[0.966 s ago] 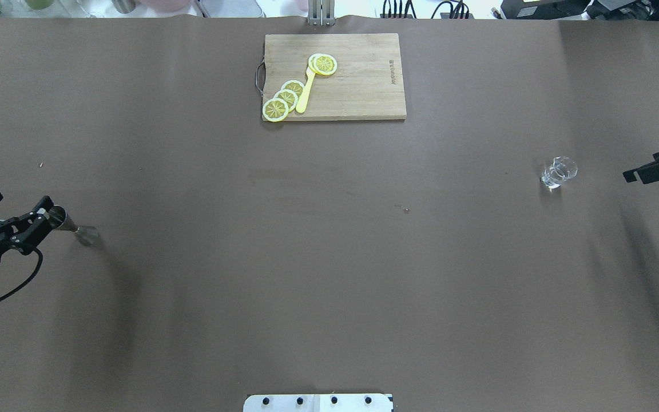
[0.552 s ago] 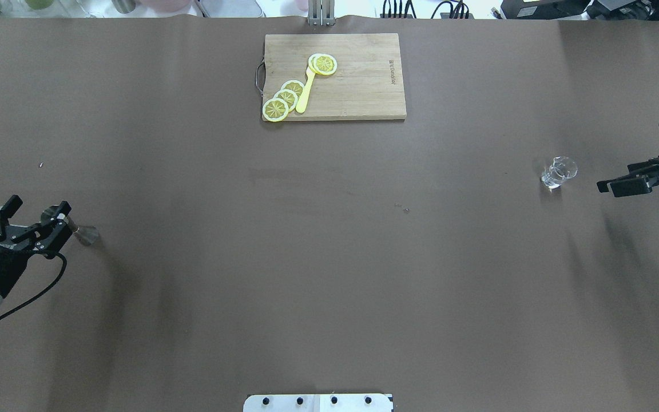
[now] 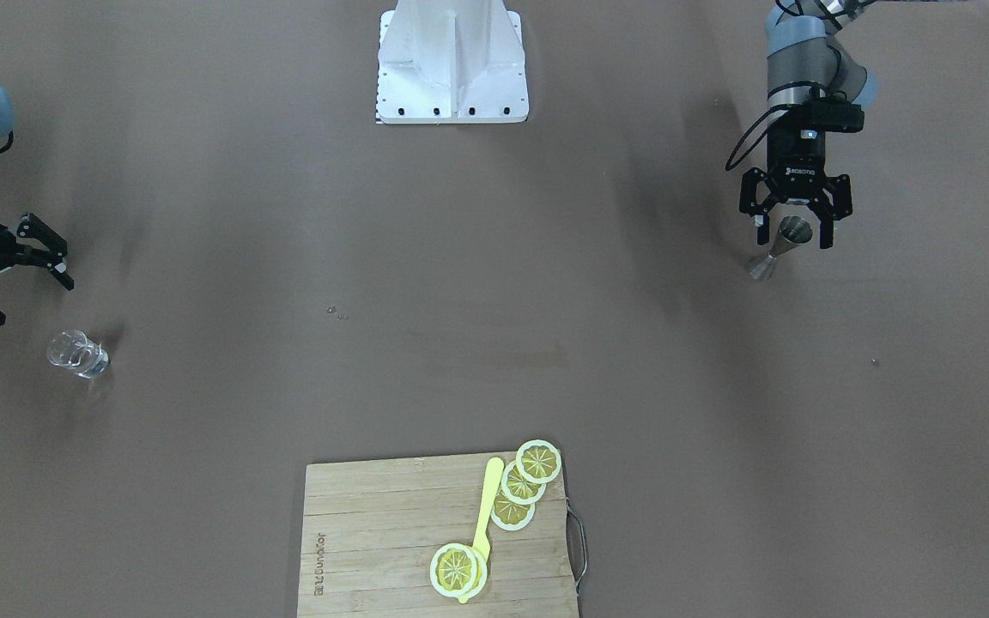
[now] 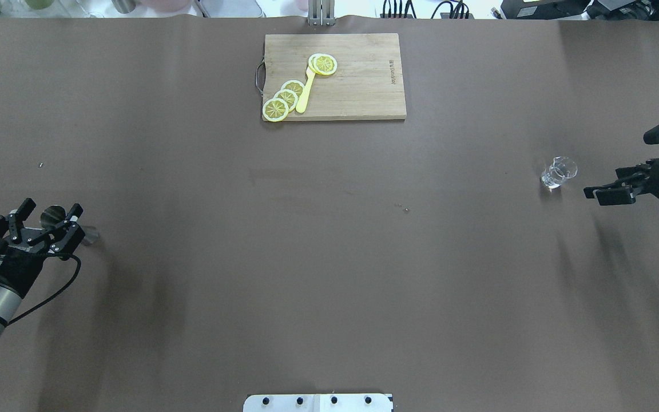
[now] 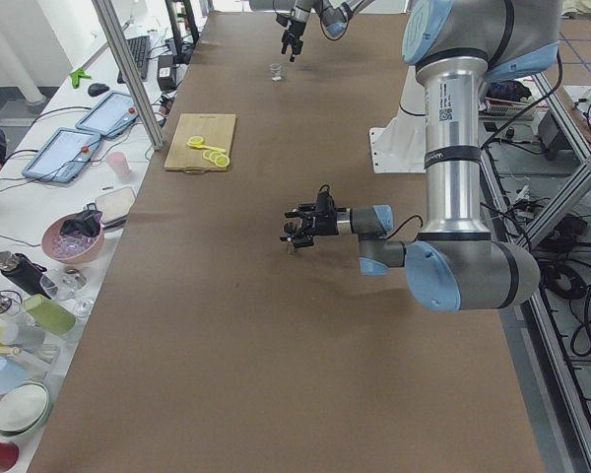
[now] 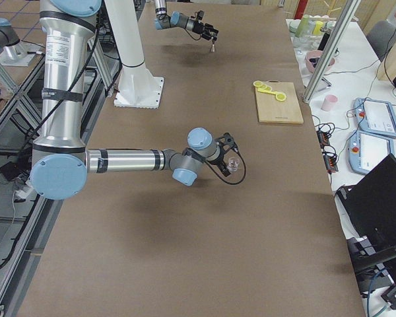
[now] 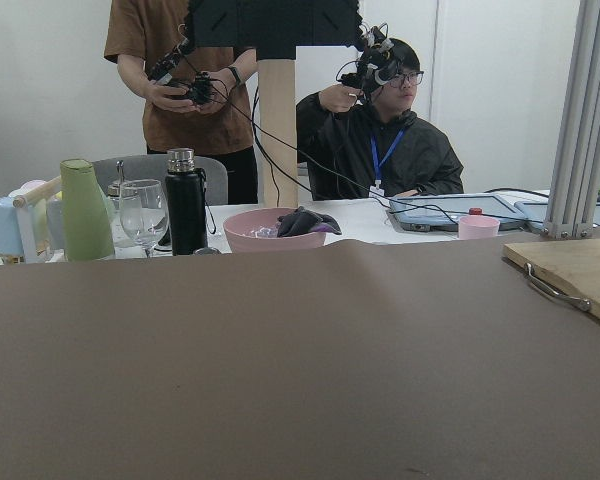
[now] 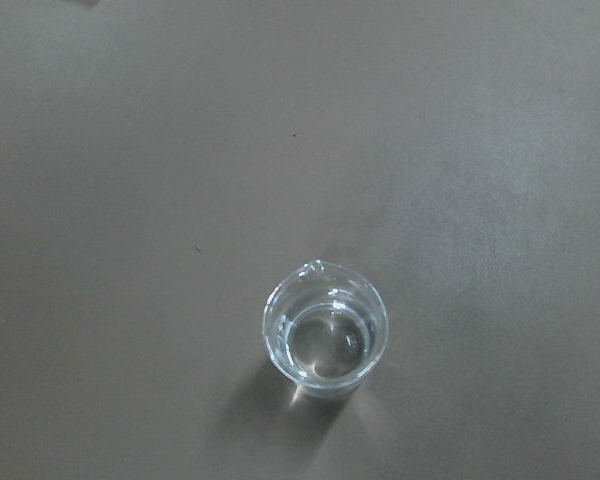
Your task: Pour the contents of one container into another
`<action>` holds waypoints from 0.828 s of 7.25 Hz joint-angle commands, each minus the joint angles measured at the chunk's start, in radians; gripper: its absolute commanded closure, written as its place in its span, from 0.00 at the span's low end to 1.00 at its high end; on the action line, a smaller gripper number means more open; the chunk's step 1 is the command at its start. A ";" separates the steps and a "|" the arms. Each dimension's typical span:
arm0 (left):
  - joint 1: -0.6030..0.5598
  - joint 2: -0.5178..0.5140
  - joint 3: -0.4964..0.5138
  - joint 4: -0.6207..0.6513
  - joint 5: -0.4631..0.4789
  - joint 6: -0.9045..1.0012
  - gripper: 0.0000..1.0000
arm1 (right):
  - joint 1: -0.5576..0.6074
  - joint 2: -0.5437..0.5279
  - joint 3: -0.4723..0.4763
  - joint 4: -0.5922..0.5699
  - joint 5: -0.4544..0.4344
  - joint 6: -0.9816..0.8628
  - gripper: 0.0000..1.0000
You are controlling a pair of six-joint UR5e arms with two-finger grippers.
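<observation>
A small metal jigger (image 4: 54, 214) stands on the brown table at the robot's left; its flared base (image 3: 761, 268) rests on the cloth. My left gripper (image 4: 49, 213) is open, and the jigger's upper cup (image 3: 795, 228) sits between its spread fingers, with a gap showing on both sides. A small clear glass (image 4: 558, 171) with a little clear liquid stands at the right. My right gripper (image 4: 615, 166) is open, a short way from the glass and not touching it. The right wrist view looks down into the glass (image 8: 325, 340). The left wrist view shows no jigger.
A wooden cutting board (image 4: 358, 86) with lemon slices (image 4: 284, 100) and a yellow utensil lies at the table's far middle. The robot's white base plate (image 3: 452, 60) is at the near edge. Cups, bowls and two people (image 7: 380, 110) are past the far edge.
My left gripper has moved down, so the jigger's cup now lies between its fingers. My right gripper has come in from the right edge toward the glass.
</observation>
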 commanded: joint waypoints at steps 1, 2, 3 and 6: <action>0.004 -0.038 0.077 -0.040 0.012 -0.021 0.06 | -0.008 0.004 0.000 0.009 -0.038 -0.029 0.06; 0.010 -0.062 0.123 -0.069 0.013 -0.021 0.06 | -0.008 0.003 0.012 0.012 -0.056 -0.015 0.01; 0.013 -0.084 0.159 -0.083 0.038 -0.021 0.07 | -0.010 0.007 0.010 0.013 -0.070 -0.010 0.00; 0.029 -0.090 0.171 -0.083 0.055 -0.023 0.11 | -0.021 0.056 -0.065 0.013 -0.076 -0.012 0.00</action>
